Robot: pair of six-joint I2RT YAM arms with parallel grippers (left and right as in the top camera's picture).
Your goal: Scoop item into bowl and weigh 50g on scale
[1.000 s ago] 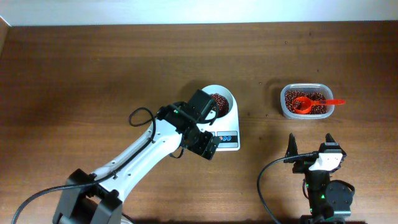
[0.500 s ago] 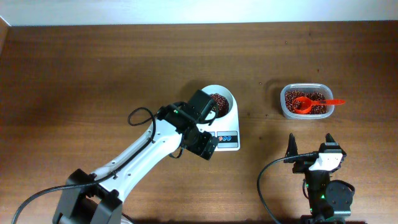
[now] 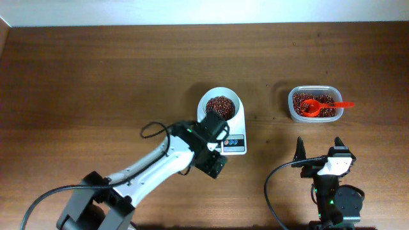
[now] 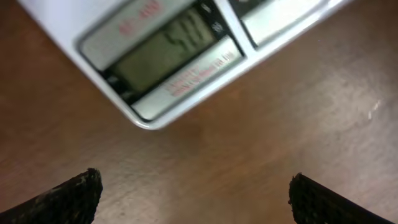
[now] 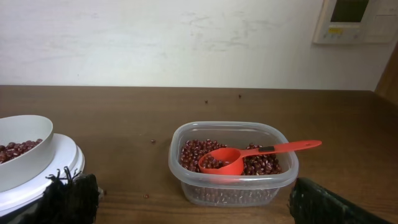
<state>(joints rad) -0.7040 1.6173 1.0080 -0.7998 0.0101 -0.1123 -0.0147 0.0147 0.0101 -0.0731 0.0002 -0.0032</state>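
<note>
A white bowl holding dark reddish-brown beans stands on the white scale at the table's middle; it also shows in the right wrist view. The scale's grey display fills the top of the left wrist view. My left gripper is open and empty, over the scale's near edge; its fingertips frame bare table. A clear tub of beans with a red scoop lying in it stands at the right, also in the right wrist view. My right gripper is open and empty, near the front edge.
A few loose beans lie on the wood between the scale and the tub. A white wall runs along the table's far edge. The left arm's cable loops above the table left of the scale.
My left gripper has drawn back from the bowl toward the front of the scale, uncovering the bowl. The right arm has not moved.
</note>
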